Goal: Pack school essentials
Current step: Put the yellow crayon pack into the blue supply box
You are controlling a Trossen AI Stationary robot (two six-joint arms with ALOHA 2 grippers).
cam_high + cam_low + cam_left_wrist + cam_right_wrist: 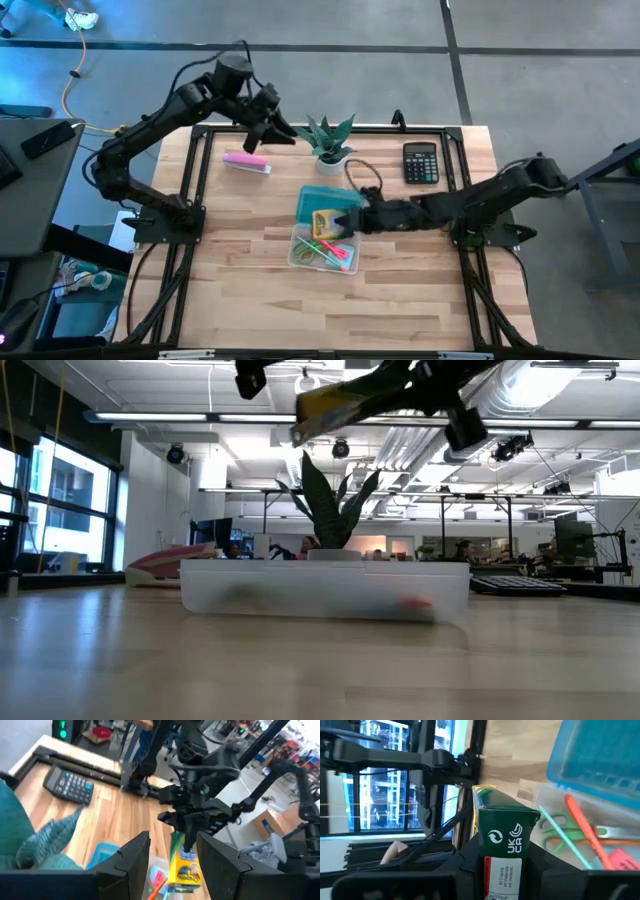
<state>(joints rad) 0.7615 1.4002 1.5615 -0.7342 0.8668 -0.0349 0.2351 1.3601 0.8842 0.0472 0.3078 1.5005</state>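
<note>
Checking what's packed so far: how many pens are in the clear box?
2 visible: a pink-red pen and a green pen, crossing over the scissors in the clear box. Others may be hidden.

The right gripper (186,851) clamps a yellow-green block (183,867) just ahead of the left arm's own spread fingers (131,855). A black calculator (68,785) lies well beyond, off to one side, with teal plant leaves (35,840) nearer.

Right arm: I see it stretched low from the right edge toward mid-table, wrist level.
Right gripper (352,222): my fingers are clamped on the yellow-green cardboard crayon box (184,866), which sticks out ahead of the fingertips.
Left arm: folded high at the far-left corner, elbow out.
Left gripper (283,133): fingers parted, holding nothing.
</note>
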